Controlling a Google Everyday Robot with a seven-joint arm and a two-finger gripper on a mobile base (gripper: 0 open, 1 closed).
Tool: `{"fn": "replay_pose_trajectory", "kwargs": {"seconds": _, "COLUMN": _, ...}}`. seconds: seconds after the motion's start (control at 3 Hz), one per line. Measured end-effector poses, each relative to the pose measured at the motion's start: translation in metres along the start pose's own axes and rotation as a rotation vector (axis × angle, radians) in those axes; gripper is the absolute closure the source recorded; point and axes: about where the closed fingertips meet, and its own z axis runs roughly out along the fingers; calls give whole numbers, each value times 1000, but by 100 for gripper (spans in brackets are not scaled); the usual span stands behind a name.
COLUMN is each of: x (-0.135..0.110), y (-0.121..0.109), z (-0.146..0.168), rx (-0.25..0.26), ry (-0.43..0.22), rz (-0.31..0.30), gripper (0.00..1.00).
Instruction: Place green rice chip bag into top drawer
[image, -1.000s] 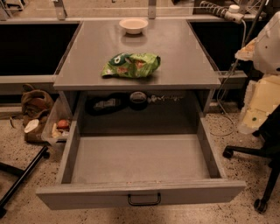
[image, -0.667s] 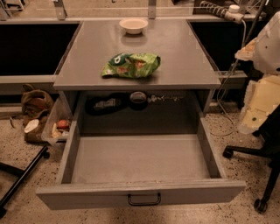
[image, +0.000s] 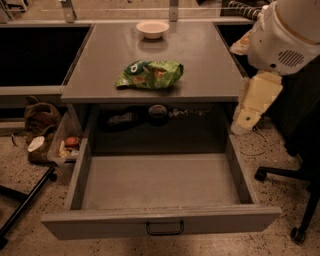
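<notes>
The green rice chip bag (image: 150, 74) lies flat on the grey table top (image: 100, 75), near its front edge. The top drawer (image: 160, 220) is pulled fully open below the table, with a bare grey bottom and a dark handle (image: 165, 228) at the front centre. My gripper (image: 254, 102) hangs as a pale cream piece under the white arm (image: 287, 35), beside the table's right front corner. It is right of the bag, apart from it, and above the drawer's right side wall.
A white bowl (image: 152, 28) stands at the back of the table top. Dark items (image: 150, 112) lie on the shelf behind the drawer. A brown bag and clutter (image: 42, 132) sit on the floor at left. An office chair base (image: 300, 200) is at right.
My arm and gripper have moved left, closer to the table's right edge. The bag, bowl and drawer have not moved.
</notes>
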Motion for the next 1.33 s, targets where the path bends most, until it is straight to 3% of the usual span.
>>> {"fn": "replay_pose_trajectory", "kwargs": {"seconds": 0.33, "x": -52, "y": -25, "z": 22, "rx": 12, "ry": -83, "rz": -66, "gripper": 0}}
{"fn": "replay_pose_trajectory", "kwargs": {"seconds": 0.67, "x": -52, "y": -25, "z": 22, "rx": 12, "ry": -83, "rz": -66, "gripper": 0}}
{"fn": "replay_pose_trajectory", "kwargs": {"seconds": 1.0, "x": -71, "y": -37, "z": 34, "rx": 42, "ry": -147, "rz": -5, "gripper": 0}}
{"fn": "replay_pose_trajectory", "kwargs": {"seconds": 1.33, "x": -120, "y": -64, "z": 64, "rx": 32, "ry": -249, "rz": 90, "gripper": 0}}
